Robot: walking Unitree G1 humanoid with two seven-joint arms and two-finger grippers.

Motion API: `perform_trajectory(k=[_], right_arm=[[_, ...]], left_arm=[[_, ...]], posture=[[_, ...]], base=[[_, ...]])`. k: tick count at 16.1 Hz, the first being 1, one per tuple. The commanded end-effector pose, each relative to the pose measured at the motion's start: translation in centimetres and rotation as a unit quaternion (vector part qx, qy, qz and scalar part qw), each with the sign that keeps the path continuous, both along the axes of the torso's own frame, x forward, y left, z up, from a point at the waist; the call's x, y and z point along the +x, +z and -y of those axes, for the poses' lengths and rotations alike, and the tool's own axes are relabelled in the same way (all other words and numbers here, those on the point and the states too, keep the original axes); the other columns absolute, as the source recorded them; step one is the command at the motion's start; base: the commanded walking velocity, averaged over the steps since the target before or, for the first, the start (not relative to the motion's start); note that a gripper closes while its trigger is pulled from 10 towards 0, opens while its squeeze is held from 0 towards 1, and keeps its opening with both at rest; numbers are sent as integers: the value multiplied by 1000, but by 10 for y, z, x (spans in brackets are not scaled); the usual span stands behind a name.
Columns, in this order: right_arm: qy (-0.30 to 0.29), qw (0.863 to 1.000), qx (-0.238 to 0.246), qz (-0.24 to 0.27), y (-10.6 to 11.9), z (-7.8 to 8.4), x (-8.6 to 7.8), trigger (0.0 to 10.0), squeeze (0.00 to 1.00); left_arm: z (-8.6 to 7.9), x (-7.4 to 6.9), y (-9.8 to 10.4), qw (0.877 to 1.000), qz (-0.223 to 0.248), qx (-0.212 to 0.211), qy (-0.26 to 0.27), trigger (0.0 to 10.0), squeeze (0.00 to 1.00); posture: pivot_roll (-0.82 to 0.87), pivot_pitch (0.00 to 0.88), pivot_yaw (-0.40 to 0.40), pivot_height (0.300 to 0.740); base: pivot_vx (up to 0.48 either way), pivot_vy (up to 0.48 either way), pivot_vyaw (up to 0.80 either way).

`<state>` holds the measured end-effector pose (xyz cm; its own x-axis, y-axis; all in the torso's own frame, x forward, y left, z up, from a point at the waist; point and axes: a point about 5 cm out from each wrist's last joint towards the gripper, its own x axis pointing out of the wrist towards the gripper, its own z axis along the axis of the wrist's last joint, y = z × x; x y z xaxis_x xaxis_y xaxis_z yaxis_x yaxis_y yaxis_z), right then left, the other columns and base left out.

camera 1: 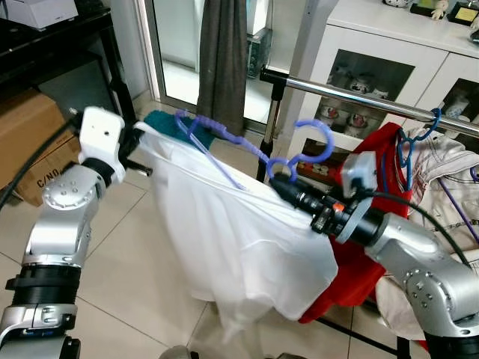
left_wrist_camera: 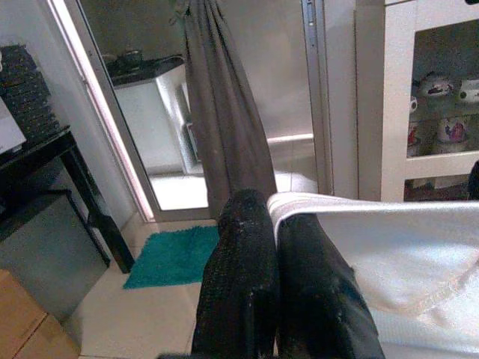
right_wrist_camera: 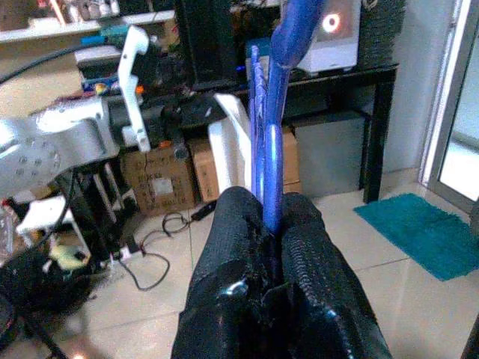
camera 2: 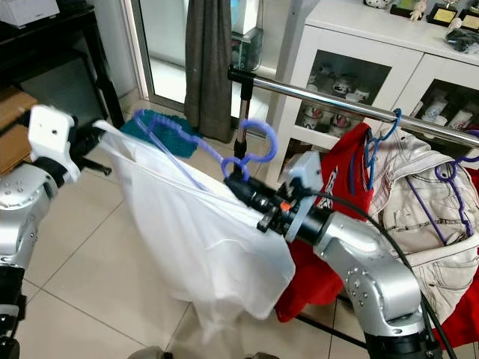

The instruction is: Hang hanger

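Right end effector [camera 1: 278, 179] is clamped tight on the neck of the purple hanger [camera 1: 303, 146], its hook curling up just below the metal rail [camera 1: 359, 97] at two o'clock. Over at nine o'clock, the left end effector [camera 1: 137, 142] pinches the white shirt [camera 1: 239, 239] by its hem, fabric stretched between both arms.

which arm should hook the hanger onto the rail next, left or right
Right. The right claw is shut on the purple hanger at its neck, hook up, just below the metal rail. The left claw pinches the white shirt farther from it.
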<state>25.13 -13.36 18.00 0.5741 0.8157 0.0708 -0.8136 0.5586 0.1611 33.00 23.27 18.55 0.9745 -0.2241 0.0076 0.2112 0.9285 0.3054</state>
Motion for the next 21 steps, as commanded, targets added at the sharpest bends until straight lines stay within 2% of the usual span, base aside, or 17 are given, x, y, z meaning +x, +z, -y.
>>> perform_trajectory(k=[1, 2, 3, 5, 7, 8, 9, 11, 13, 14, 15, 16, 17, 18, 19, 20, 21], right_arm=[[-19, 1000, 24, 6, 8, 2, 4, 0, 0], [-35, 999, 39, 2, 9, 0, 8, 0, 0], [-82, 995, 59, -11, 7, -2, 19, 0, 0], [-132, 988, 68, -28, 2, -3, 30, 0, 0], [-161, 981, 100, -47, 0, -6, 37, 0, 0], [-179, 976, 117, -47, 1, -6, 40, 0, 0], [-215, 962, 159, -47, 4, -2, 44, 0, 0], [-258, 945, 195, -44, 6, 5, 48, 0, 0], [-309, 924, 221, -38, 5, 16, 53, 0, 0], [-312, 922, 227, -36, 5, 17, 53, 0, 0], [-309, 917, 251, -38, 8, 18, 53, 0, 0], [-306, 921, 238, -33, 9, 17, 53, 0, 0], [-306, 921, 238, -33, 9, 17, 53, 0, 0], [-304, 932, 197, -16, 7, 14, 54, 0, 0], [-301, 938, 174, -9, 5, 10, 55, 0, 0], [-298, 939, 170, -7, 5, 8, 56, 0, 0], [-286, 941, 182, -8, 8, 4, 57, 0, 0]], left_arm=[[8, -1, 1, 1000, 5, -17, -3, 0, 0], [18, -2, 0, 999, 4, -29, -23, 0, 0], [40, -6, -3, 997, 3, -46, -65, 0, 0], [62, -12, -3, 993, 3, -59, -106, 0, 0], [97, -23, 1, 982, 0, -79, -174, 0, 0], [108, -26, 2, 977, -1, -81, -199, 0, 0], [121, -31, 3, 970, -3, -88, -226, 0, 0], [127, -34, 7, 965, -2, -103, -240, 0, 0], [131, -42, 23, 945, 9, -188, -268, 0, 0], [130, -43, 25, 941, 8, -201, -271, 0, 0], [124, -42, 38, 925, 29, -268, -266, 0, 0], [117, -41, 63, 888, 72, -372, -262, 0, 0], [117, -41, 63, 888, 72, -372, -262, 0, 0], [110, -42, 86, 847, 109, -445, -268, 0, 0], [107, -45, 99, 839, 125, -447, -283, 0, 0], [108, -46, 99, 853, 115, -418, -291, 0, 0], [111, -45, 86, 886, 81, -356, -286, 0, 0]], posture=[[-45, 2, -28, 740], [-42, 2, -31, 740], [-39, 3, -32, 740], [-31, 6, -40, 740], [-23, 9, -40, 740], [-21, 5, -37, 740], [-20, 2, -33, 740], [-20, 0, -27, 740], [-22, 0, -25, 740], [-26, 0, -25, 740], [-34, 0, -26, 740], [-36, 0, -35, 740], [-36, 0, -35, 740], [-34, 0, -47, 740], [-30, 6, -60, 740], [-27, 9, -63, 740], [-23, 11, -62, 740]], base=[[0, 0, 0], [0, 0, 0], [0, 0, 0], [0, 0, 0], [0, 0, 0], [0, 0, 0], [0, 0, 0], [0, 0, 0], [0, 0, 0], [0, 0, 0], [0, 0, 0], [0, 0, 0], [0, 0, 0], [0, 0, 0], [0, 0, 0], [0, 0, 0], [0, 0, 0]])
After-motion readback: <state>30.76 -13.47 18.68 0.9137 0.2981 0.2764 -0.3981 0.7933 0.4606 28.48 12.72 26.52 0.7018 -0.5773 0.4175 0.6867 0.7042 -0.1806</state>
